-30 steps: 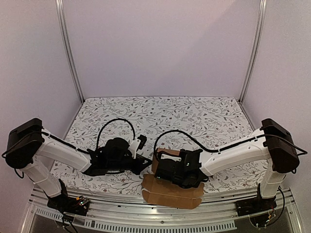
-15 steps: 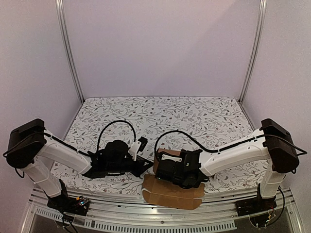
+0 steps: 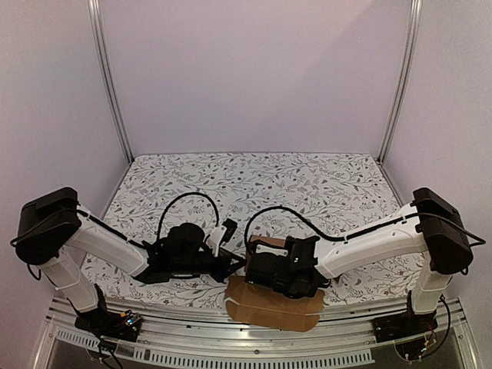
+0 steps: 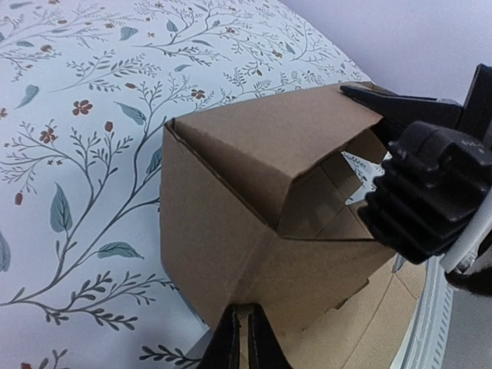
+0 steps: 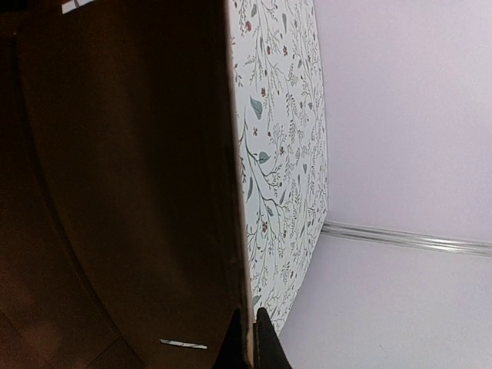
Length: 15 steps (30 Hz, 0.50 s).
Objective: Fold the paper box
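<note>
The paper box [image 3: 273, 306] is plain brown cardboard at the table's near edge. Part of it lies flat and part stands raised [image 3: 264, 244]. In the left wrist view the box [image 4: 231, 223] shows as a half-formed shell with an open end. My left gripper [image 4: 246, 338] is shut, its tips against the bottom of the box's near wall; it also shows in the top view [image 3: 235, 265]. My right gripper [image 5: 250, 327] is shut on the edge of an upright box wall [image 5: 115, 192]. Its black body [image 4: 430, 192] sits over the box's middle and right.
The table is covered with a floral cloth [image 3: 254, 184]. A metal rail [image 3: 254, 338] runs along the near edge under the flat flap. Purple walls with metal posts [image 3: 108, 84] enclose the back and sides.
My left gripper has moved right, from a gap beside the box to touching its raised wall. My right gripper and the box have barely moved.
</note>
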Available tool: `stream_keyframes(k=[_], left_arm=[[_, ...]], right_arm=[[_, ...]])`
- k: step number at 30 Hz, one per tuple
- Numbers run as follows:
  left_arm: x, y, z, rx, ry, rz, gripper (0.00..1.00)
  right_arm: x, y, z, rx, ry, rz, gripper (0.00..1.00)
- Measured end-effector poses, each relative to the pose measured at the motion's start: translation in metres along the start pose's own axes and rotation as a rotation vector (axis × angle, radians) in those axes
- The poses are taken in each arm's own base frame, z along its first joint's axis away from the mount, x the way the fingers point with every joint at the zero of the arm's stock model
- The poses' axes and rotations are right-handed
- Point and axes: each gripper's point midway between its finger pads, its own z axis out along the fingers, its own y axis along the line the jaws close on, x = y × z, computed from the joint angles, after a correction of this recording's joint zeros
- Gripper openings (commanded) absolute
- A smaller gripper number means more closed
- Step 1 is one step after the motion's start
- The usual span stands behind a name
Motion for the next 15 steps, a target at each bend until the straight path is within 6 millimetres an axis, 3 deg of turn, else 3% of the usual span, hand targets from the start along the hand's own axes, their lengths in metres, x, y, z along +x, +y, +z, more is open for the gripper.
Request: stream_keyframes(k=[8,15], left_arm=[[0.0073,0.003,0.0053,-0.001,0.016,0.011,0.1],[0.0063,0.0027,0.0074,0.001,0.014,0.017,0.26]], right_arm=[[0.0009,0.001,0.0005,-0.001,0.005,-0.011,0.0],[0.0011,0.0014,-0.0006,-0.001,0.006,-0.018,0.0]])
